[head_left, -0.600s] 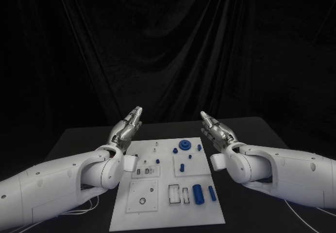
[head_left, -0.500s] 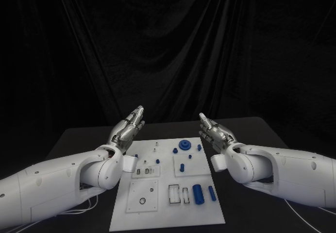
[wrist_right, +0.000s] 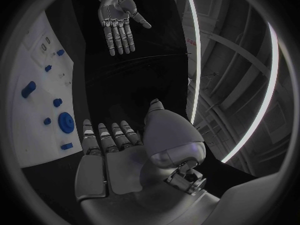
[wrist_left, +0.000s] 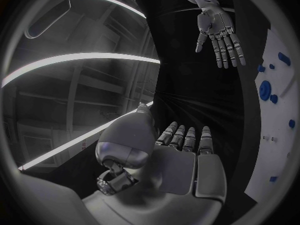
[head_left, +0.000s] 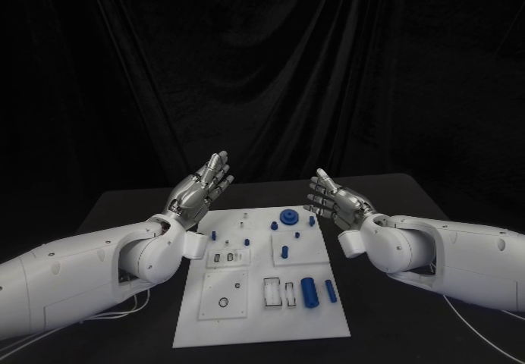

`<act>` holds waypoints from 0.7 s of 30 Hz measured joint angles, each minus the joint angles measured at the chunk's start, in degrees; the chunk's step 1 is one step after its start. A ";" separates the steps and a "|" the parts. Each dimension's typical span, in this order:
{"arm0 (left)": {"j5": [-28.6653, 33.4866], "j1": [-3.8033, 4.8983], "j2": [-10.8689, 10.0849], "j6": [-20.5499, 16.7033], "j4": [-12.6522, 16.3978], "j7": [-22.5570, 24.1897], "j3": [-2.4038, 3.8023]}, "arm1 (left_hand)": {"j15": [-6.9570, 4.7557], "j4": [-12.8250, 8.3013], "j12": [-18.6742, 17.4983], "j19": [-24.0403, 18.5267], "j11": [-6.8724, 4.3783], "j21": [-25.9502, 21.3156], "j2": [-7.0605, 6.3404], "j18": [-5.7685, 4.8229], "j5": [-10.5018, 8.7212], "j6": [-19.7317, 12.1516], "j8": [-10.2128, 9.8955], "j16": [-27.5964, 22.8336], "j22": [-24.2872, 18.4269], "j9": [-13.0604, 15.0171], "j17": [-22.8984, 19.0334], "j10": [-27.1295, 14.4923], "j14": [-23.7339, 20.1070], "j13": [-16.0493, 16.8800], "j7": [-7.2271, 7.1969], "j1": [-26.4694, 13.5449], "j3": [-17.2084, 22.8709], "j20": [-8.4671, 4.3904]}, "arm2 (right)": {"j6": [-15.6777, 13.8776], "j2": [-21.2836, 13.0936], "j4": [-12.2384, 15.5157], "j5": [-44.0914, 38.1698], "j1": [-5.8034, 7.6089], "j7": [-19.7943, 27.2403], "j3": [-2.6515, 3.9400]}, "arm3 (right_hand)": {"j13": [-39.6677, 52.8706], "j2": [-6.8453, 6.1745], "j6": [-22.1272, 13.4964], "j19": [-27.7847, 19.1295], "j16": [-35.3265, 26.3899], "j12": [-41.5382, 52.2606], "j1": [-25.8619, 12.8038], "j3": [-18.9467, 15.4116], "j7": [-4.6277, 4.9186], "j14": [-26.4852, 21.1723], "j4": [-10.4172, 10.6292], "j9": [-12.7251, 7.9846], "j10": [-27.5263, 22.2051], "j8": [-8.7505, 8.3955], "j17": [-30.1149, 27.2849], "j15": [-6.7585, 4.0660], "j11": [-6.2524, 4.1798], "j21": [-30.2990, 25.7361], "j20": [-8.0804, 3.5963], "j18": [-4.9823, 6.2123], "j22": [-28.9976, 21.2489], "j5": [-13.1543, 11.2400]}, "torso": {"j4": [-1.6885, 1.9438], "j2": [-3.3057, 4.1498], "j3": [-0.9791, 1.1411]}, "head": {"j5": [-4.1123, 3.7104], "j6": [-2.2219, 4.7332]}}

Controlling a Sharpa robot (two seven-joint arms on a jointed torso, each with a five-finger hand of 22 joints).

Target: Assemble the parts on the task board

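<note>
Parts [head_left: 309, 291]: small blue pieces, likely light, rigid and smooth, lying on the white task board [head_left: 262, 334] below and between both hands; best pinched across their sides. Left hand [head_left: 200, 189] and right hand [head_left: 332, 200]: raised, fingers apart, holding nothing.

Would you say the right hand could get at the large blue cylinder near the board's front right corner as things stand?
Probably yes: the right hand is open and raised beside the task board, and nothing lies over the large blue cylinder.
</note>
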 measured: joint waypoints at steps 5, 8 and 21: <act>0.18 -0.01 -0.63 1.49 -0.06 0.47 -0.01 | 0.13 0.00 0.00 -0.01 0.05 0.00 0.42 0.01 0.90 1.46 0.29 0.00 0.00 0.25 0.00 -0.05 -0.13 0.00 0.78 0.42 0.00 0.84 | 1.58 -0.09 -0.16 0.31 0.18 -0.02 -0.01 | 0.81 -0.63 3.70 8.85 6.19 8.78 4.96 0.60 1.64 6.86 -0.40 0.59 2.29 2.87 0.84 1.20 3.11 3.90 0.19 0.00 1.12 2.95 | 0.03 0.05 -0.03 | 0.30 -1.12; 0.26 -0.01 -1.22 2.04 -0.15 0.61 -0.01 | 0.99 0.00 0.47 -0.10 0.42 0.00 0.47 0.00 1.89 2.24 0.55 0.00 0.00 0.32 -0.01 0.00 -0.15 0.07 1.40 1.20 0.00 1.54 | 2.62 -0.58 -0.54 0.39 0.65 -0.45 -0.02 | 1.03 -1.02 6.01 12.32 8.21 12.08 7.46 1.33 2.83 9.67 -0.99 0.89 3.50 4.42 1.04 1.54 3.59 5.26 0.18 -0.01 1.32 5.69 | 0.03 0.08 -0.10 | 0.43 -1.80; -0.02 0.30 -4.96 2.43 0.71 0.88 0.00 | 1.66 0.00 1.60 0.02 1.44 0.00 0.69 0.00 5.06 4.79 1.44 0.00 0.00 0.63 -0.04 0.60 -0.01 0.29 2.51 2.97 0.00 2.67 | 7.53 -1.79 -2.51 -8.91 7.49 -6.08 -0.01 | 1.80 -3.17 16.64 31.22 16.03 23.91 22.43 6.80 4.87 26.60 -11.70 1.60 13.53 7.94 2.10 2.17 6.08 11.93 -0.03 -0.02 2.37 12.52 | 0.70 1.96 -1.05 | 0.56 -2.54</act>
